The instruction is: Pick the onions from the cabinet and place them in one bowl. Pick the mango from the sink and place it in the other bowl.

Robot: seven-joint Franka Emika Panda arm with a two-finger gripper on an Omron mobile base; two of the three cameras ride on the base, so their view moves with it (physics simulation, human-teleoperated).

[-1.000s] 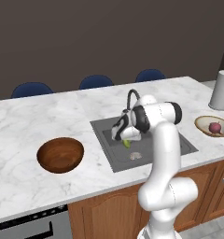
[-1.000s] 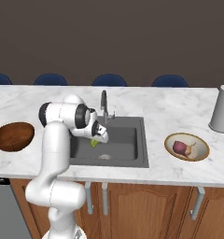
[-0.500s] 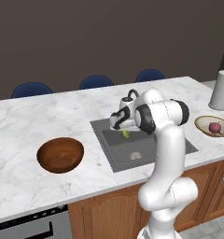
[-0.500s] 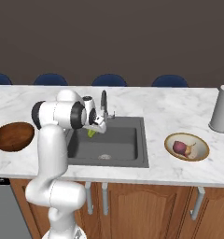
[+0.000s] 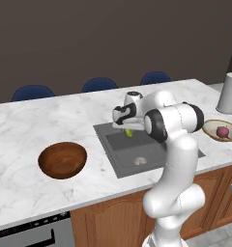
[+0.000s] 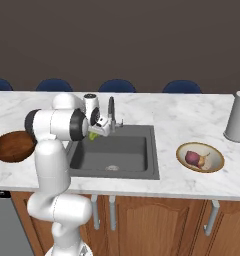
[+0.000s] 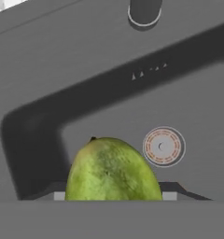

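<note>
Lifting the mango (image 5: 129, 132) clear of the sink (image 5: 152, 147), with the gripper (image 5: 123, 126) closed on the fruit.

Compared with one second ago, the gripper has risen from low inside the basin to about the level of the rim, at the back left part of the sink near the faucet (image 6: 111, 111), and the mango has come up with it. In the hand view the mango (image 7: 113, 171) sits at the fingers, with the sink floor and drain (image 7: 163, 146) well below it. This indicates the pick is complete and the carry step is next. The dark wooden bowl (image 5: 63, 159) stands on the counter (image 5: 21, 130) to the left of the sink and holds nothing visible. The tan bowl (image 6: 200, 157) to the right of the sink already holds the onions (image 6: 194, 158).
</note>
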